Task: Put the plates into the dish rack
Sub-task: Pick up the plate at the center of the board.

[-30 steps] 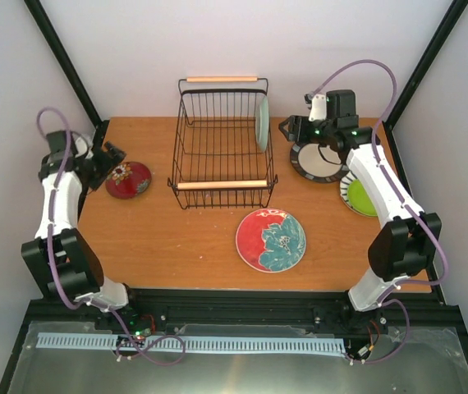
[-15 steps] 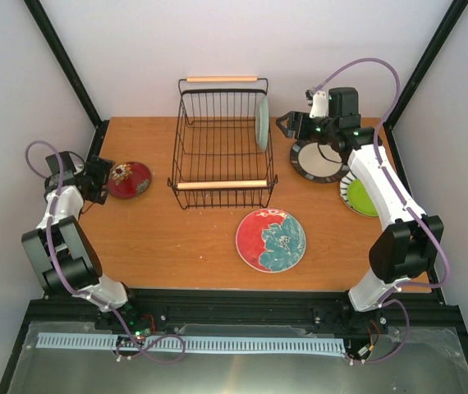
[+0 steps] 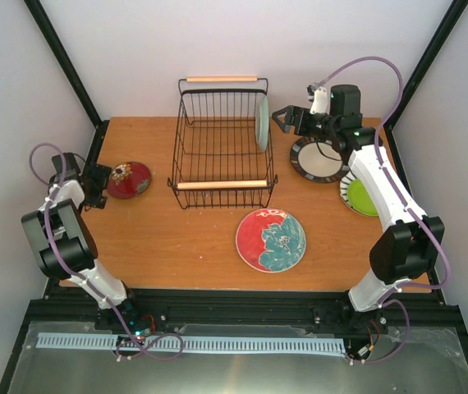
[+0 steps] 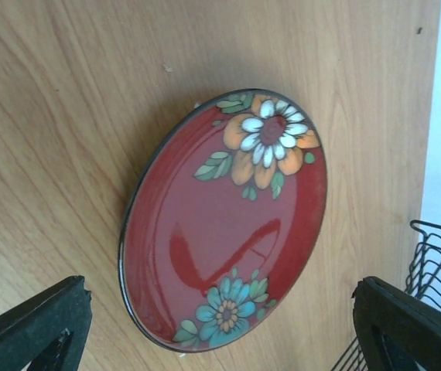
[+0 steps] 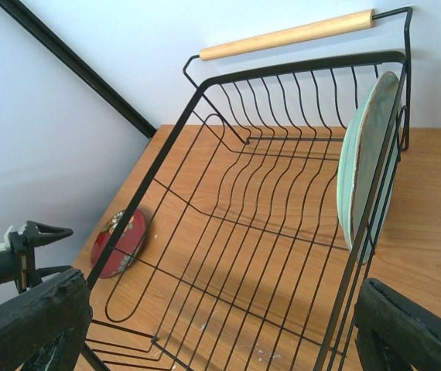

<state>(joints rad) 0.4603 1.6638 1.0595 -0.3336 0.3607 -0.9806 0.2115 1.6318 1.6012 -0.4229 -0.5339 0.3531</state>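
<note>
Left wrist view: the left gripper (image 4: pixel 222 290) is holding its fingers wide, with the small dark red floral plate (image 4: pixel 220 224) lying just ahead between them, clear of both. The right gripper (image 5: pixel 220 301) is gaping wide too, facing the dish rack (image 5: pixel 305 67). The mint green plate (image 5: pixel 364 162) is standing inside it, ahead of the right finger.

A robotics lab test cell is showing: plain white panels (image 3: pixel 300 49) and black metal struts (image 3: pixel 61 61) are enclosing an orange-brown wooden worktop (image 3: pixel 185 238), and cabled white-and-black robot arms (image 3: pixel 382 185) are standing on a black metal rail (image 3: pixel 242 305) at bottom.
</note>
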